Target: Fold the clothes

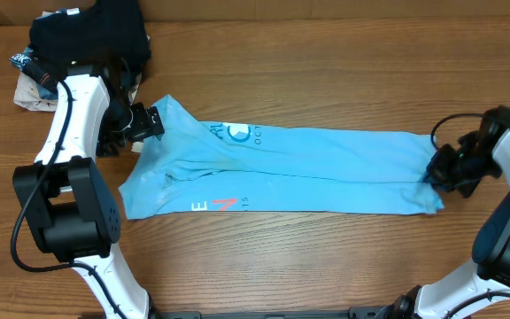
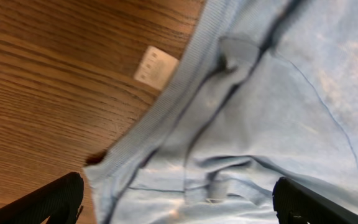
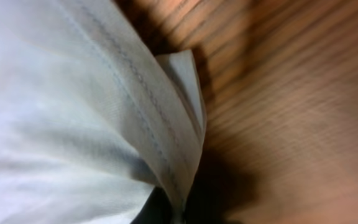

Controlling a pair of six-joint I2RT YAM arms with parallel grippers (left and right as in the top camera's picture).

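The sky-blue T-shirt [image 1: 308,168] lies flat on the wooden desk [image 1: 326,71] as a long band across the middle of the overhead frame. Its collar end is toward the left and its hem toward the right, with a white print near the upper edge and red and white lettering at the lower left. The left claw [image 1: 151,124] hangs over the collar end with its jaws spread wide, while the right claw [image 1: 434,171] is pinched shut on the hem at the band's right end. A pile of dark garments [image 1: 91,31] sits in the upper left corner.
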